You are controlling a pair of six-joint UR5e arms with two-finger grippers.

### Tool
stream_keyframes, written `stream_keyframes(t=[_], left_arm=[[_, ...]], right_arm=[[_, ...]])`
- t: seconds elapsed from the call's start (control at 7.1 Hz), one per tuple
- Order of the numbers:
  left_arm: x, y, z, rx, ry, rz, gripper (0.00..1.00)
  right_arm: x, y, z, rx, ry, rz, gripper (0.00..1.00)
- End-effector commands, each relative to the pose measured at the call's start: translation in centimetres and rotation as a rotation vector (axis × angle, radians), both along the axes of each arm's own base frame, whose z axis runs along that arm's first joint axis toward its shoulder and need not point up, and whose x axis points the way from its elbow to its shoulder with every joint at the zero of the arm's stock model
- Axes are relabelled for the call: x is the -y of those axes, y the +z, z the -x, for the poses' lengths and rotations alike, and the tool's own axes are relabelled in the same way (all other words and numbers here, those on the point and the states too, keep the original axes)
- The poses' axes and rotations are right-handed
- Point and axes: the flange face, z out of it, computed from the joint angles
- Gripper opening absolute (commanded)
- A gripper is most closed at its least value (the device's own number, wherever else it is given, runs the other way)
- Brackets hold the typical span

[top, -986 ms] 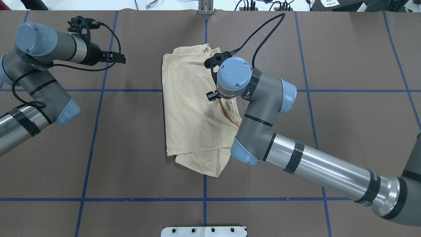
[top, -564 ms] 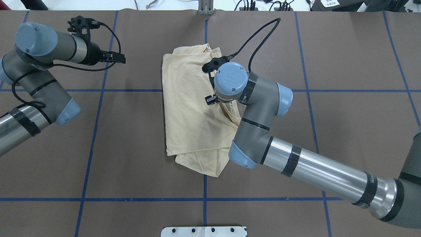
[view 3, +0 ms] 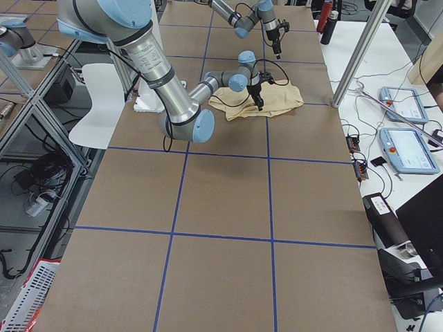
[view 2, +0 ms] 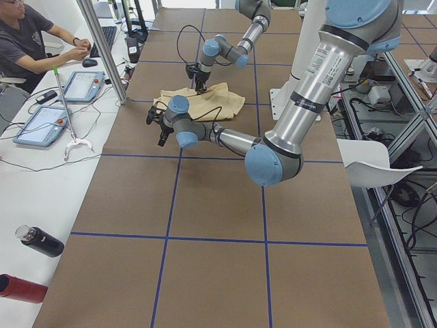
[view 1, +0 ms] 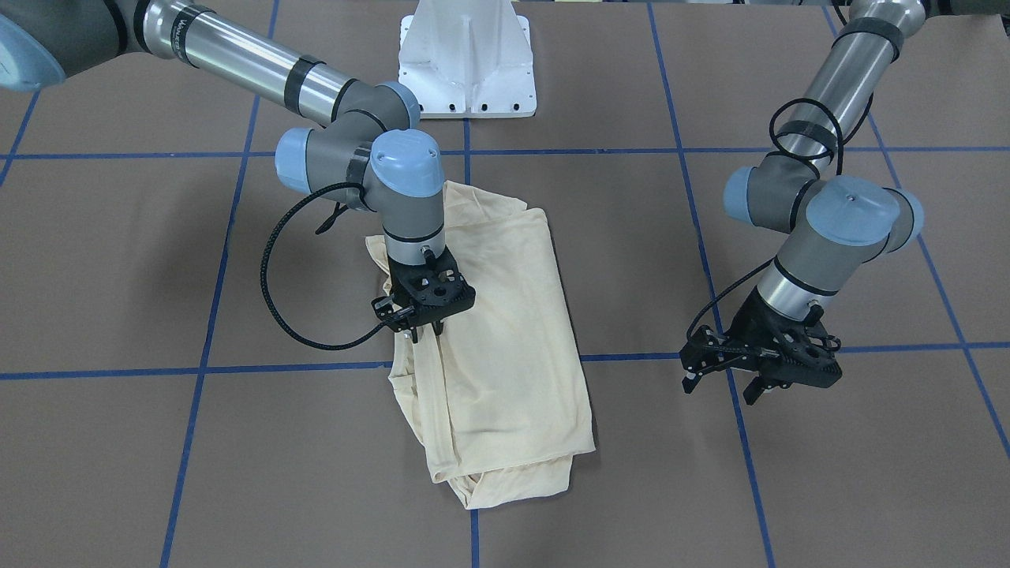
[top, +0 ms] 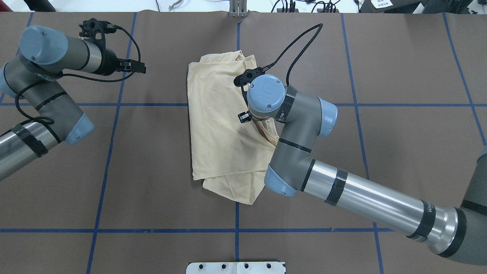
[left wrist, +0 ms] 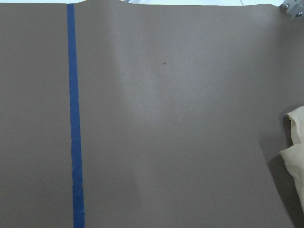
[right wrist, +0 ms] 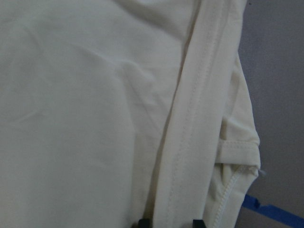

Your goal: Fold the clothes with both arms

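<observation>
The clothes are one pale cream shirt (top: 217, 125), folded into a long rectangle at the table's middle (view 1: 505, 347). No print shows. My right gripper (view 1: 426, 330) points straight down over the shirt's edge on the robot's right side. In the right wrist view, its open fingertips (right wrist: 169, 222) straddle a stitched hem band of the shirt (right wrist: 85, 118). My left gripper (view 1: 753, 385) hangs open and empty above bare table, well off to the shirt's left (top: 141, 69). The left wrist view catches only a corner of the shirt (left wrist: 297, 156).
Blue tape lines (top: 110, 152) divide the brown table cover into squares. The white pedestal base (view 1: 467, 59) stands at the robot's edge. In the side view a person (view 2: 34, 41) sits at a bench with tablets, with bottles (view 2: 37, 240) nearer.
The right arm's wrist has lowered slightly over the shirt. The left arm and the shirt have stayed put.
</observation>
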Motion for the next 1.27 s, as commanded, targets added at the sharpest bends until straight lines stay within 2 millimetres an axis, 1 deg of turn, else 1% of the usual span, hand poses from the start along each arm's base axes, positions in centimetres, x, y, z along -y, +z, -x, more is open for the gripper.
stream_keyframes(t=[0.0,0.42,0.56,0.85,0.99,1.13], left_arm=[[0.0,-0.1,0.0,0.000,-0.001,-0.001,1.00],[0.1,-0.2,-0.1,-0.002,0.000,-0.002,1.00],[0.1,-0.3,-0.1,-0.004,-0.002,-0.003,1.00],[0.2,-0.5,-0.1,-0.006,-0.002,-0.006,1.00],[0.2,-0.5,-0.1,-0.006,-0.002,-0.006,1.00],[0.1,-0.5,-0.2,-0.006,0.000,-0.006,1.00]], right_arm=[[0.1,0.2,-0.1,-0.002,0.001,0.000,0.14],[0.6,0.3,-0.6,-0.006,0.002,-0.008,0.10],[1.3,0.2,-1.2,-0.006,0.005,-0.008,0.05],[1.6,1.2,-1.8,-0.013,0.010,0.000,0.04],[1.4,1.8,-1.9,-0.018,0.008,0.006,0.05],[1.0,2.7,-2.5,-0.023,0.009,0.011,0.05]])
